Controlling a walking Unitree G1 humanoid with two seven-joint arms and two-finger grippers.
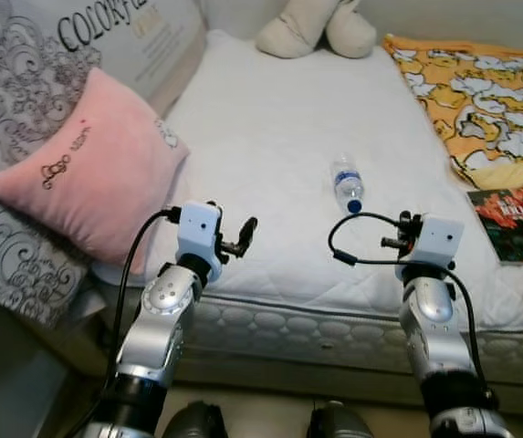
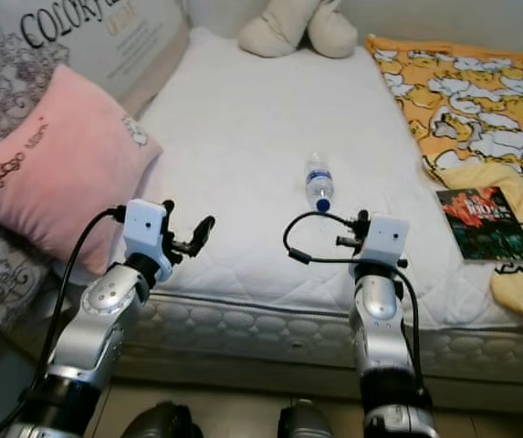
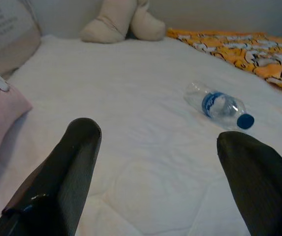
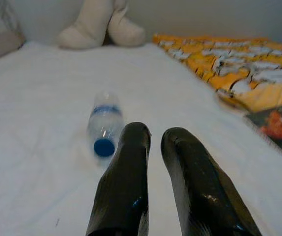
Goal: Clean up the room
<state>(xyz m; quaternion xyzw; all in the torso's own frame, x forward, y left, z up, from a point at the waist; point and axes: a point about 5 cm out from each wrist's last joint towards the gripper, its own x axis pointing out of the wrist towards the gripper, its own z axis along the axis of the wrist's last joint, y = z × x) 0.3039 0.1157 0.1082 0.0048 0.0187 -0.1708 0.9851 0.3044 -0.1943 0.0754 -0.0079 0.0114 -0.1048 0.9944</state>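
A clear plastic water bottle [image 1: 346, 185] with a blue cap and label lies on its side in the middle of the white mattress [image 1: 261, 128]. My left gripper [image 1: 242, 237] hovers over the bed's near edge, left of the bottle, its fingers [image 3: 77, 157] spread wide with nothing between them. My right gripper [image 4: 155, 132] is held just short of the bottle [image 4: 104, 125], slightly to its right, fingers close together and holding nothing.
A pink pillow [image 1: 97, 178] leans on patterned grey pillows at the left. A cream plush toy [image 1: 316, 27] sits at the far end of the bed. An orange-and-yellow printed blanket [image 1: 480, 91] covers the right side, with a dark book [image 1: 512, 224] on it.
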